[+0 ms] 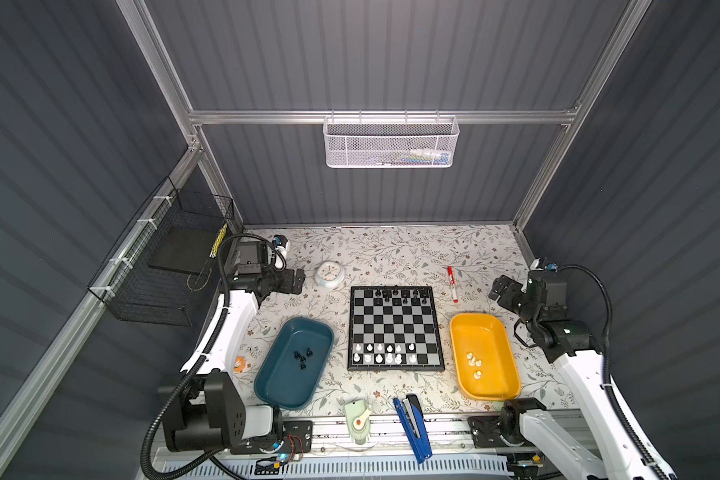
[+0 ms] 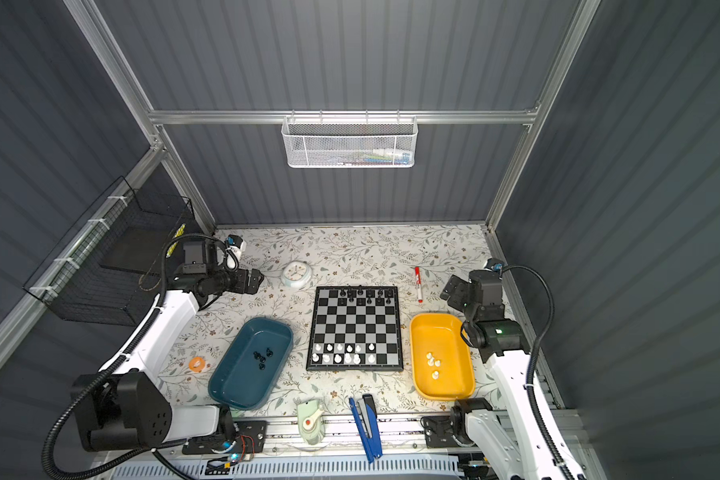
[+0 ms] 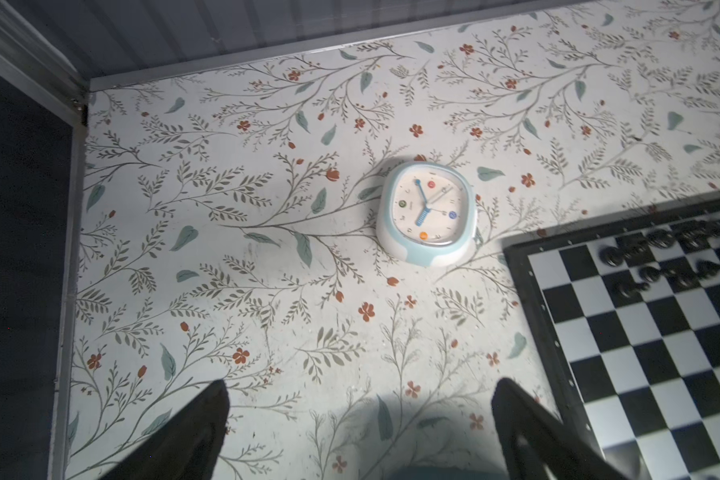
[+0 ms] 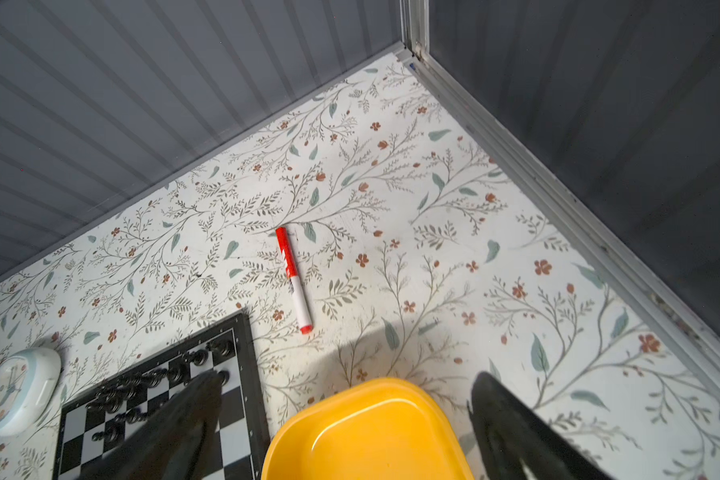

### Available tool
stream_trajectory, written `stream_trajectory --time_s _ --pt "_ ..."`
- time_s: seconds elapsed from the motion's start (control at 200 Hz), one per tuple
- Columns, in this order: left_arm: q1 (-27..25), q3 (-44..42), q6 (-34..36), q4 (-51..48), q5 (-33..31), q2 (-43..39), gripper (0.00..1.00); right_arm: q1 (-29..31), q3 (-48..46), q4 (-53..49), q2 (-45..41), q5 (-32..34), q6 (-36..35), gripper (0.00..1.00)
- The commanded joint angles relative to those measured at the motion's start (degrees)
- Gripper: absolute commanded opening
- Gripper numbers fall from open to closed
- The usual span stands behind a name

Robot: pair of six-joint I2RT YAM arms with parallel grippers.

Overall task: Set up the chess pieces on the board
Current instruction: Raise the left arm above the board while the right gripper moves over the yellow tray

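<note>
chess pieces (image 1: 400,294) partly set: black ones on far two rows of board (image 1: 395,328), white ones (image 1: 385,354) on near two rows; board mid-tabletop (image 1: 391,249) between trays. few black lie in teal tray (image 1: 275,386), few white in yellow tray (image 1: 501,386). left jaws wide, empty, near clock (image 1: 329,274). right jaws wide, empty, by yellow tray's far end, near red marker (image 1: 452,284)

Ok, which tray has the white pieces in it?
The yellow tray, right of the chessboard: white chessmen lie in it. The teal tray on the left holds only black ones.
</note>
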Motion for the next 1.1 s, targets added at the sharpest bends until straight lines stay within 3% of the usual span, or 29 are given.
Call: stream_trajectory --time_s 0.0,0.15,0.305,0.525,0.86,1.096 --pt "0.2 4.8 6.5 -12.1 5.5 -1.0 1.00 0.3 2.8 -13.2 -1.0 -4.1 4.2 0.88" --pt "-1.3 11.7 11.9 -21.0 6.0 1.4 0.99 1.9 6.5 -20.9 0.6 -8.1 5.5 0.77" --pt "-3.4 15.8 12.5 -24.9 6.6 3.5 1.00 6.6 10.1 -28.7 2.2 -7.7 7.1 0.66" --pt "-11.0 20.6 11.8 -23.6 0.7 7.0 1.00 12.8 9.2 -34.6 6.8 -9.8 10.3 0.61" --pt "-11.7 32.2 9.7 -23.9 4.1 16.8 0.99 15.3 5.3 -39.5 8.3 -9.8 13.3 0.58" --pt "-12.4 37.8 10.3 -26.5 4.6 22.6 1.00 15.4 0.5 -35.8 11.4 -14.0 14.4 0.53"
